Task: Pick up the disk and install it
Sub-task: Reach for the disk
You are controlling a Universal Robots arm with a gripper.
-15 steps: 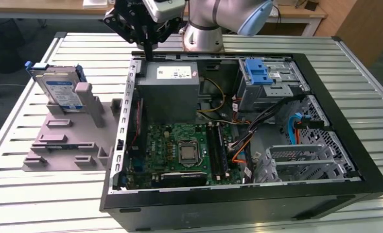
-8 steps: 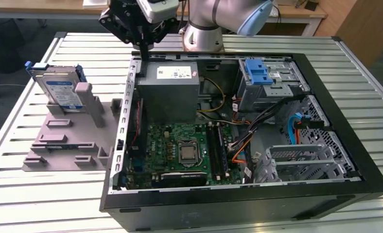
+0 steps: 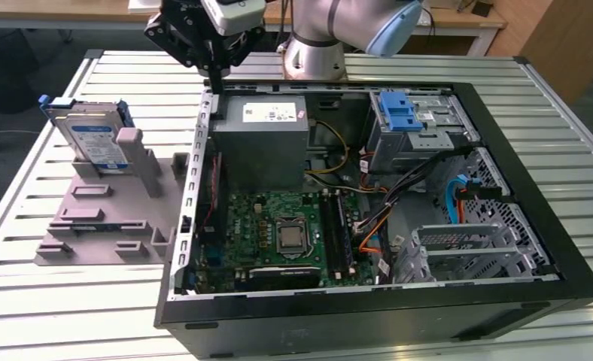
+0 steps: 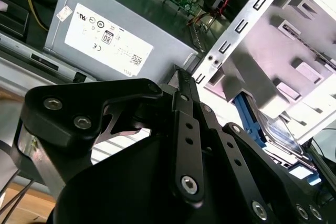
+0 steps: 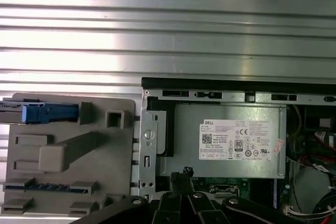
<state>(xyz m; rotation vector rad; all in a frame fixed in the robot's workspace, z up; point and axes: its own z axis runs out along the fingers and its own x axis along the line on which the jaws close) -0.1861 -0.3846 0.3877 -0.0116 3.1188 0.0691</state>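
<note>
The disk (image 3: 91, 139) stands on its edge in a grey holder (image 3: 116, 218) on the tabletop (image 3: 35, 301). It is at the exterior view's left, outside the open case (image 3: 377, 320). Nothing is touching it. In the first wrist view its blue rail (image 5: 50, 113) shows at the holder's edge (image 5: 68, 156). In the second wrist view a bit of the disk (image 4: 275, 132) peeks out behind the holder (image 4: 252, 51).

The pincer (image 3: 216, 79) hangs over the case's far wall, just beside the grey box (image 3: 266, 139) with the white sticker. It is well apart from the disk. Its two black fingers look pressed together with nothing between them, though the tips (image 4: 181, 73) are partly hidden by the pincer's own body. In the first wrist view the tip (image 5: 185, 172) sits in front of the grey box (image 5: 231, 140).

The cage (image 3: 417, 124) with the blue latch is inside the case, on the exterior view's right of the grey box.
</note>
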